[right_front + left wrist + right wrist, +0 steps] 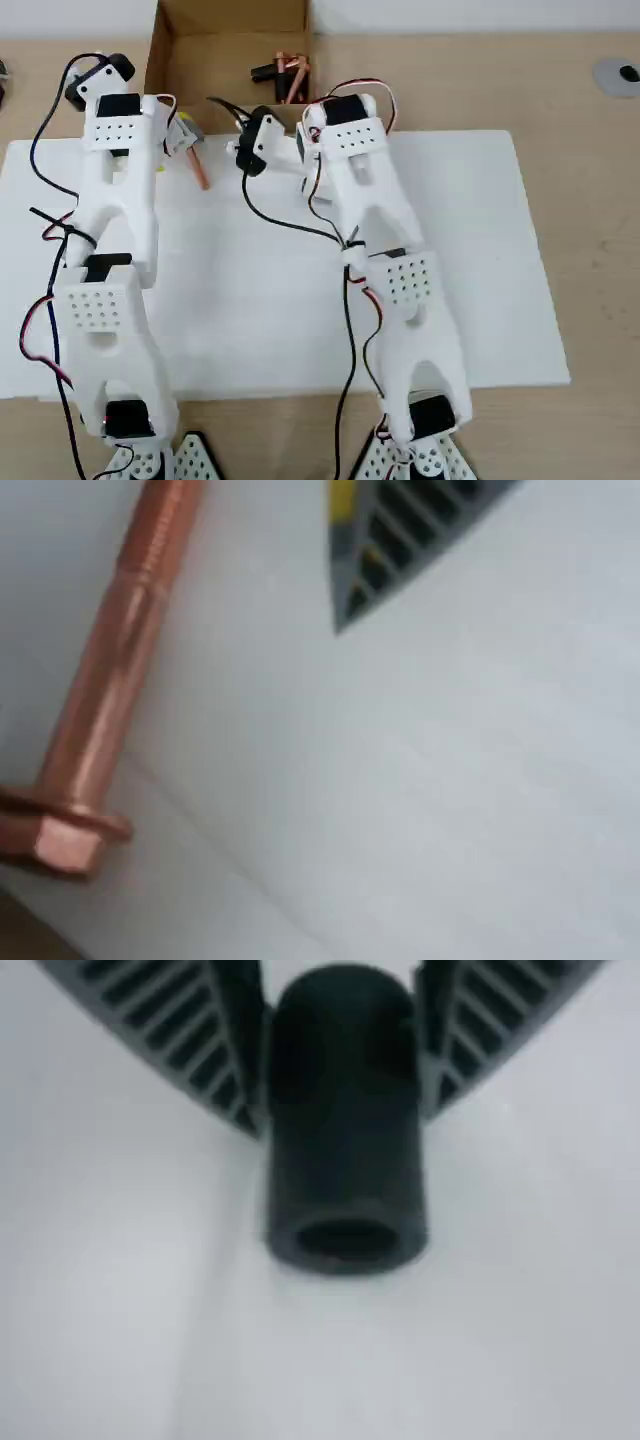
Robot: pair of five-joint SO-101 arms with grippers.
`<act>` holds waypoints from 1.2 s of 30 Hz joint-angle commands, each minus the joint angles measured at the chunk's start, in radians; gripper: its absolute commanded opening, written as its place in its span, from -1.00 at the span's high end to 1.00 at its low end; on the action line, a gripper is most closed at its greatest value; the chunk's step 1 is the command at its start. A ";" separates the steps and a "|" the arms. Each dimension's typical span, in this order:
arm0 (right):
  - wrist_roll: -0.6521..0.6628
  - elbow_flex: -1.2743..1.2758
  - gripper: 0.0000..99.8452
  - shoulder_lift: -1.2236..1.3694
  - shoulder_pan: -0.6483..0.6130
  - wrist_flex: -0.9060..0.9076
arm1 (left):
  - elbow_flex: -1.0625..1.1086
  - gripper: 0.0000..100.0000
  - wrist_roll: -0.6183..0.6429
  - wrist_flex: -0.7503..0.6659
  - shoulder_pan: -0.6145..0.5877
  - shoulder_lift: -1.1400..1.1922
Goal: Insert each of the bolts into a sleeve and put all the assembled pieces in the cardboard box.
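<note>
A copper bolt lies on the white sheet just in front of the cardboard box. In the left wrist view the bolt lies flat with its hex head near the sheet's edge. My left gripper is right beside it and open; one ribbed fingertip hangs off to the side of the shank without touching it. My right gripper is shut on a black sleeve, held just above the sheet with its open end showing.
Inside the box, at its right wall, lie several copper-and-black assembled pieces. Black cables loop over the sheet between the two arms. Bare wooden table runs to the right of the sheet.
</note>
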 commanded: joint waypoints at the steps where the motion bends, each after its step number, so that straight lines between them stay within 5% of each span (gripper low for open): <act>1: 0.003 -0.097 0.80 -0.010 0.004 0.040 | -0.006 0.42 0.006 -0.015 -0.002 -0.012; 11: 0.002 -0.272 0.80 -0.008 0.004 0.161 | -0.006 0.42 0.006 -0.015 -0.002 -0.012; 36: -0.014 -0.166 0.79 -0.010 0.010 0.163 | -0.006 0.42 -0.017 -0.015 -0.002 -0.012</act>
